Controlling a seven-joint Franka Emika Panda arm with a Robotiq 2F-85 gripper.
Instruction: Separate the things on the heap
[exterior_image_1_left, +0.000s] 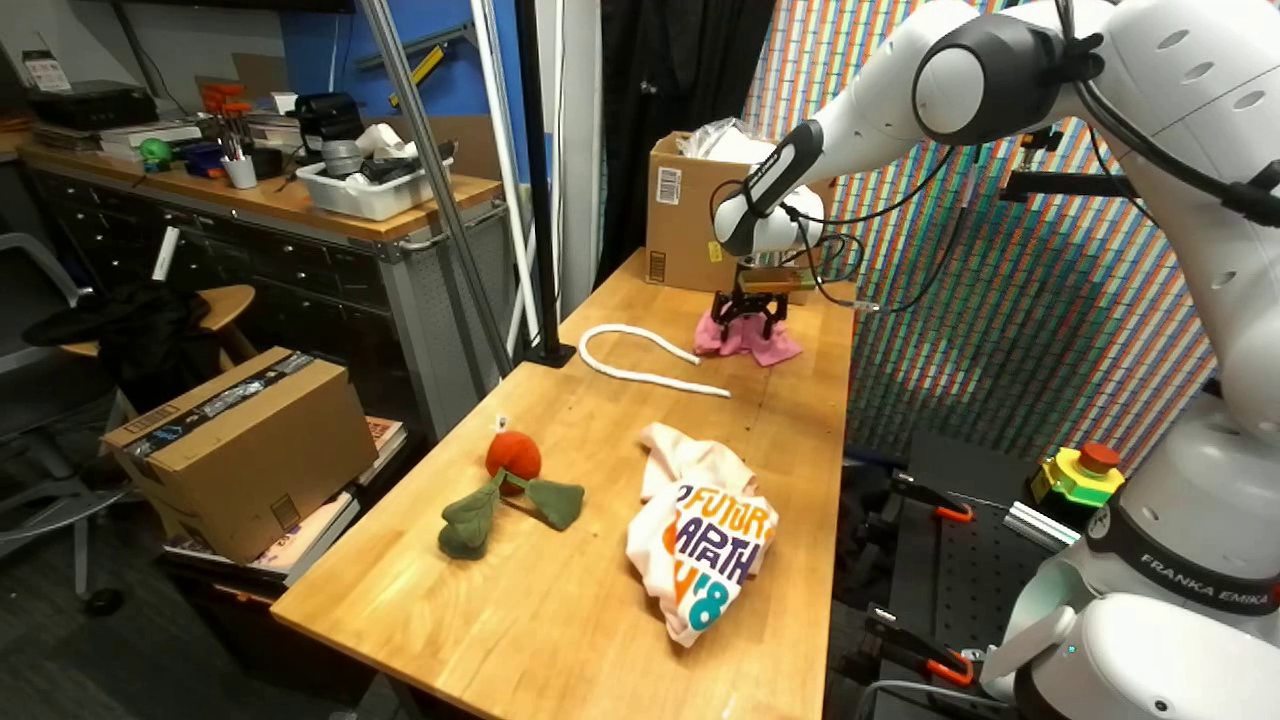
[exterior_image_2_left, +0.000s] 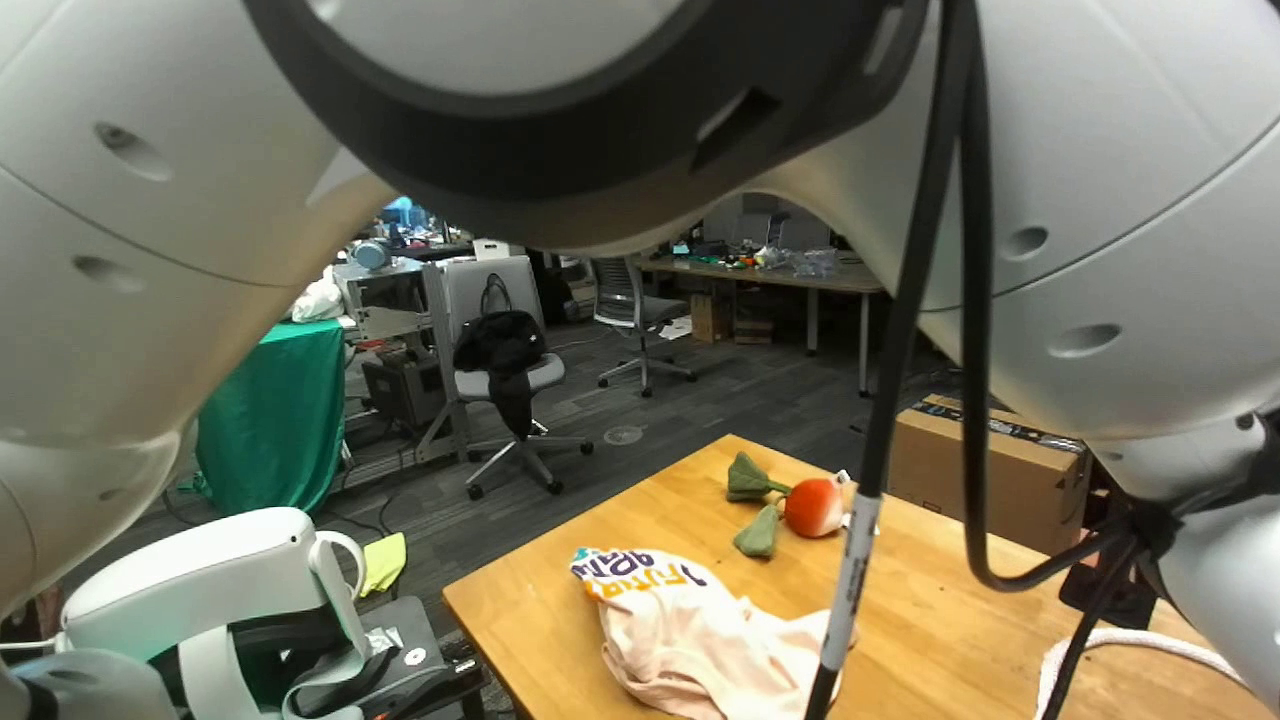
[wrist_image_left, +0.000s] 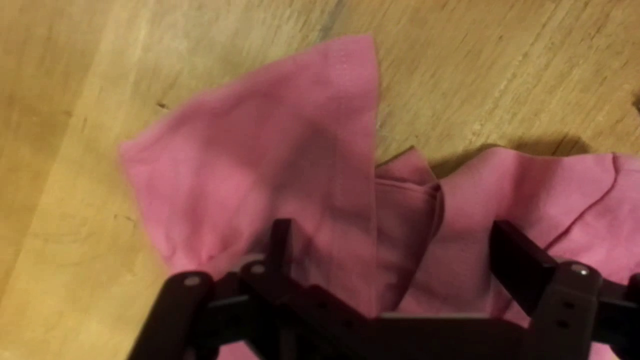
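While my gripper (wrist_image_left: 393, 235), jaws spread wide, stands over pink cloth (wrist_image_left: 320, 160), white cord (exterior_image_1_left: 650, 379) lies nearby, cardboard box (exterior_image_1_left: 690, 225) beyond, printed shirt (exterior_image_1_left: 705, 540) and red ball (exterior_image_1_left: 514, 455) farther off, arm (exterior_image_2_left: 600, 160) crowding an exterior view.

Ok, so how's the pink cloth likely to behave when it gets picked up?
The pink cloth will probably droop, since it lies in loose folds. It is likely light, as its edges look thin. Its matte surface suggests little slipping.

It looks like a robotics lab: a robot arm (exterior_image_1_left: 1225, 245) and emergency stop (exterior_image_1_left: 1098, 460) stand right, a cluttered workbench (exterior_image_1_left: 280, 207) far left.
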